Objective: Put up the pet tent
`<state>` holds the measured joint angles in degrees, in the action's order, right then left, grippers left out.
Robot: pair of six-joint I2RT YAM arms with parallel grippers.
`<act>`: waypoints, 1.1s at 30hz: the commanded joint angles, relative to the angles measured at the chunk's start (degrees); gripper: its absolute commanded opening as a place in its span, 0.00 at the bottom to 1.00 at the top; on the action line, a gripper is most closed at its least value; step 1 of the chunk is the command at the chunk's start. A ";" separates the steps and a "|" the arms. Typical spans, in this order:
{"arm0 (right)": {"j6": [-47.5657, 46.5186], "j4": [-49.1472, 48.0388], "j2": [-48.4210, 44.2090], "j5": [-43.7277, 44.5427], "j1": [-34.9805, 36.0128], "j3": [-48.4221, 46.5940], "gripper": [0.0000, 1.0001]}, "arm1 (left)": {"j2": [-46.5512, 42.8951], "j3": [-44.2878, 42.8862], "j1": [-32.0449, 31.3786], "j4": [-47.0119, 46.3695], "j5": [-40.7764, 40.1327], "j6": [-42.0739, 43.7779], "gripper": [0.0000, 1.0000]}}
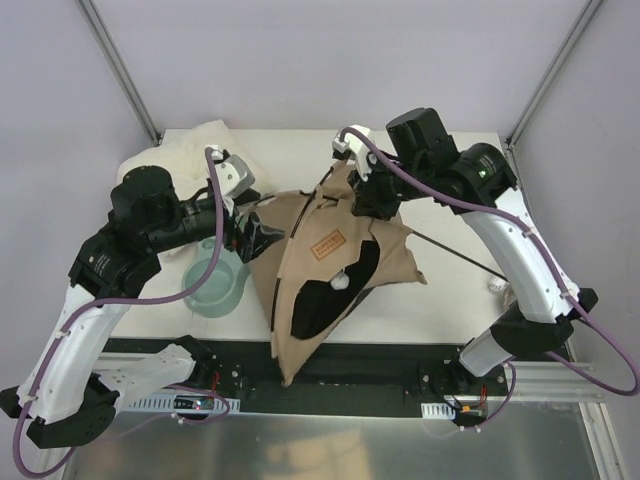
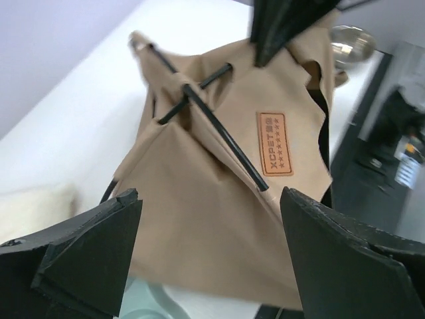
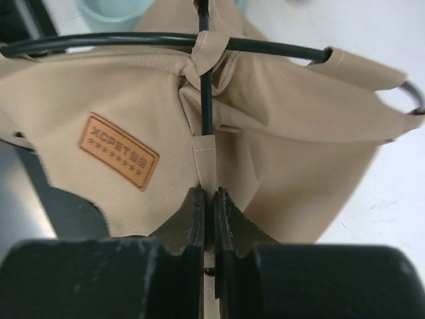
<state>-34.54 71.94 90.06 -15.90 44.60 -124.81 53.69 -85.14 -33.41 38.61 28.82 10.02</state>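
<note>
- Right fingers (image 3: 187, 222) are clamped on a black pole (image 3: 206, 106) of the pet tent (image 1: 320, 265), and the pole runs straight away from them.
- Left fingers (image 2: 93, 249) stand apart and empty, with the tent just ahead, held up above the table by the right gripper.

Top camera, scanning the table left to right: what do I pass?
Teal bowl → left gripper → pet tent → small white piece by the right arm. The right gripper overlaps the tent, so it is left out.
</note>
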 commanded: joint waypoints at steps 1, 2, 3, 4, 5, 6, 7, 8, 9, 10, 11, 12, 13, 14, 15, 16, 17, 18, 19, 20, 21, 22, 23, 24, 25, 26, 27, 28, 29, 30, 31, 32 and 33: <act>2.55 -14.97 -3.66 7.11 -1.88 4.22 0.00 | -0.78 -2.31 -0.25 -5.03 -20.61 -3.69 0.87; 3.25 -17.51 -4.27 8.50 -2.23 5.27 0.00 | -0.69 -2.48 -0.25 -5.65 -24.65 -4.48 0.87; 3.78 -19.45 -4.63 9.56 -2.76 6.33 0.00 | -0.52 -2.74 -0.25 -6.09 -28.43 -5.09 0.87; 4.13 -21.21 -4.98 10.70 -3.37 7.12 0.00 | -0.43 -3.01 -0.25 -6.26 -32.38 -5.80 0.87; 5.09 -23.49 -5.24 12.11 -3.99 7.74 0.00 | -0.08 -3.36 -0.25 -6.35 -35.81 -6.32 0.87; 5.97 -25.43 -5.60 13.08 -4.69 8.09 0.00 | 0.27 -3.54 -0.25 -6.44 -38.11 -6.59 0.87; 6.50 -27.10 -5.69 13.96 -5.31 8.27 0.00 | 0.45 -3.71 -0.25 -6.44 -39.87 -6.85 0.87; 7.12 -28.86 -5.86 15.53 -5.66 8.62 0.00 | 0.54 -3.80 -0.25 -6.44 -40.85 -6.94 0.87; 7.73 -31.14 -5.86 18.25 -6.01 8.97 0.00 | 0.80 -3.80 -0.25 -6.44 -41.38 -7.29 0.87; 8.17 -33.51 -5.95 19.84 -6.36 9.24 0.00 | 0.97 -3.98 -0.25 -6.44 -41.65 -7.64 0.86; 8.87 -35.97 -6.04 21.86 -6.63 9.93 0.00 | 0.98 -3.98 -0.25 -6.44 -41.65 -7.82 0.86; 9.32 -37.47 -6.21 22.75 -7.07 10.29 0.00 | 0.98 -3.98 -0.25 -6.44 -41.56 -8.00 0.86; 9.49 -38.62 -6.30 23.10 -7.33 10.55 0.00 | 0.98 -4.06 -0.25 -6.44 -41.48 -8.26 0.86; 10.37 -40.63 -6.13 24.94 -7.59 10.90 0.00 | 0.98 -4.15 -0.25 -6.53 -41.56 -8.52 0.86; 11.25 -41.61 -6.04 25.74 -7.95 10.99 0.00 | 1.06 -4.24 -0.25 -6.53 -41.82 -8.79 0.86; 11.86 -42.23 -5.78 26.27 -8.12 10.91 0.00 | 0.98 -4.24 -0.25 -6.62 -42.17 -9.14 0.86; 13.26 -44.06 -5.51 28.45 -8.39 11.17 0.00 | 0.98 -4.42 -0.25 -6.62 -42.44 -9.49 0.86; 14.32 -45.21 -5.16 29.95 -8.48 11.61 0.00 | 1.06 -4.42 -0.25 -6.62 -42.53 -9.76 0.87; 15.55 -45.83 -4.99 31.18 -8.82 11.70 0.00 | 0.89 -4.42 -0.25 -6.71 -42.88 -9.76 0.86; 17.56 -47.40 -4.55 33.98 -8.83 12.13 0.00 | 0.89 -4.42 -0.25 -6.71 -43.14 -9.84 0.86; 19.50 -48.81 -4.20 36.27 -8.83 12.92 0.00 | 0.89 -4.42 -0.25 -6.79 -43.32 -9.85 0.86; 21.43 -50.31 -4.02 38.29 -9.00 13.54 0.00 | 0.98 -4.42 -0.25 -6.79 -43.67 -9.76 0.86; 23.45 -51.63 -3.76 40.58 -9.00 14.33 0.00 | 1.06 -4.50 -0.25 -6.79 -44.28 -9.84 0.86; 25.30 -52.68 -3.49 42.95 -9.00 14.94 0.00 | 0.98 -4.68 -0.25 -6.88 -44.37 -9.76 0.86; 26.88 -53.74 -3.58 44.28 -9.00 15.73 0.00 | 1.06 -4.85 -0.25 -6.79 -44.46 -9.76 0.86; 27.77 -55.31 -3.84 45.33 -9.00 16.96 0.00 | 0.98 -4.86 -0.25 -6.88 -44.55 -9.84 0.86; 29.34 -57.07 -4.01 46.56 -9.00 17.93 0.00 | 0.89 -4.60 -0.25 -6.88 -44.55 -9.76 0.86; 30.14 -58.74 -4.36 46.31 -9.18 18.81 0.00 | 0.80 -4.51 -0.25 -6.88 -44.46 -9.84 0.86; 30.41 -60.50 -4.98 45.88 -9.27 20.12 0.00 | 0.71 -4.42 -0.25 -6.88 -44.20 -9.76 0.86; 30.85 -63.30 -5.33 46.22 -9.27 21.35 0.00 | 0.63 -4.24 -0.25 -6.79 -44.03 -9.76 0.86; 31.20 -66.03 -5.86 46.31 -9.18 22.50 0.00 | 0.62 -4.15 -0.25 -6.88 -43.85 -9.84 0.86; 30.94 -68.40 -6.12 45.70 -9.27 23.29 0.00 | 0.45 -3.89 -0.25 -6.79 -43.59 -9.76 0.86; 30.68 -71.04 -6.47 45.35 -9.27 24.34 0.00 | 0.45 -3.63 -0.25 -6.88 -43.41 -9.84 0.86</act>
<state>-8.49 19.25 87.09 26.39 35.48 -102.26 54.98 -87.85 -33.39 34.22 -14.09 0.82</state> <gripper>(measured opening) 0.089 0.862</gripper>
